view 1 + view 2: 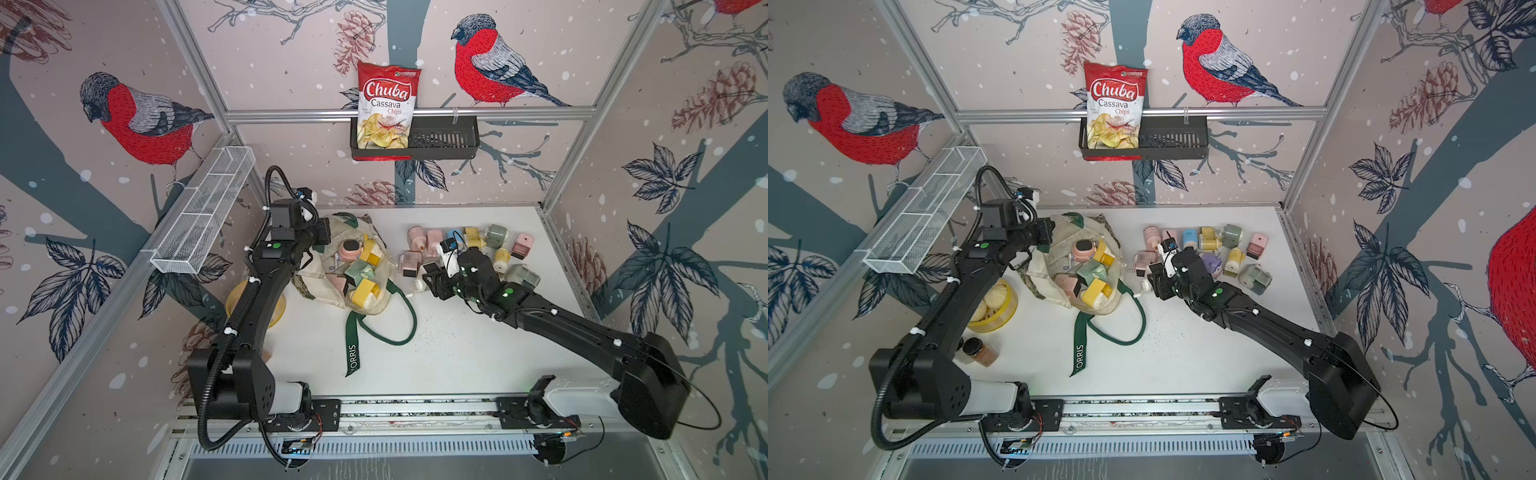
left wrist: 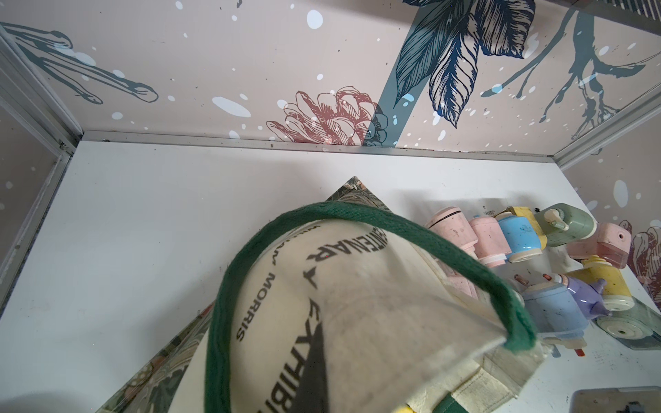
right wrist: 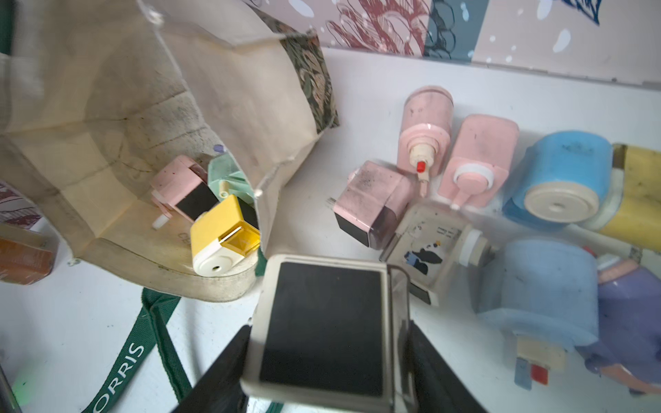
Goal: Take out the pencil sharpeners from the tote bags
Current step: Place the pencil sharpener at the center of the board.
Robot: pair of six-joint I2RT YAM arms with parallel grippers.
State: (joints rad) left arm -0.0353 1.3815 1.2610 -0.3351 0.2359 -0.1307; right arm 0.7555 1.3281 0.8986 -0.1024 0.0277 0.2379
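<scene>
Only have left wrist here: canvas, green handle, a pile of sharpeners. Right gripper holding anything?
Observer: Yes. The right gripper is shut on a pale sharpener with a dark face, close to the bag's mouth.
Operator: Anything inside the bag?
Observer: Several. Both top views show the tote bag lying open, with a yellow sharpener and a green sharpener among those inside.
Operator: Left gripper?
Observer: The left gripper is shut on the tote's far rim, lifting the mouth open.
</scene>
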